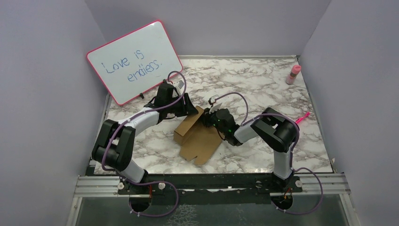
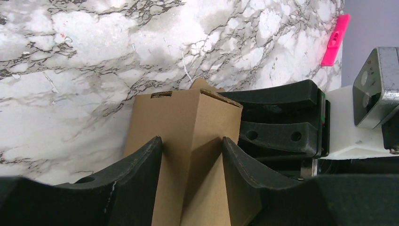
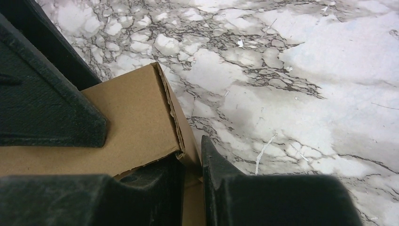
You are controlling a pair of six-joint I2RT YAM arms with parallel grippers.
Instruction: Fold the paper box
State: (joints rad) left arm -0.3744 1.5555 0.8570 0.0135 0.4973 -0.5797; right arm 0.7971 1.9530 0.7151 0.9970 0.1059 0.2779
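A pale lilac room is closing in on three sides around a white marble-patterned tabletop [image 1: 263, 89] veined in grey and brown, and a grooved aluminium rail [image 1: 329, 181] is running along its near edge at the bottom of the top view. In the upper left of that view a pink-framed whiteboard [image 1: 134, 61] reading "Love is endless." is leaning against the wall. A small pink bottle [image 1: 293, 74] is standing in the upper right corner, and a thin bright pink marker [image 1: 302, 117] is lying near the right edge. The plain brown cardboard paper box [image 1: 197, 136] is sitting at the centre of the tabletop, partly raised into a carton on its left side, with flat notched flaps spreading toward the bottom of the frame. The left gripper [image 2: 192, 165] is reaching in from the upper left and pinching a folded upright ridge of the box, its black curved fingers [image 2: 136, 188] pressing against the cardboard on either side. The right gripper [image 3: 192, 153] is meeting it from the right, its fingers drawn nearly together and nipping a thin cardboard wall at the box's corner. The two grippers are working just beside each other.
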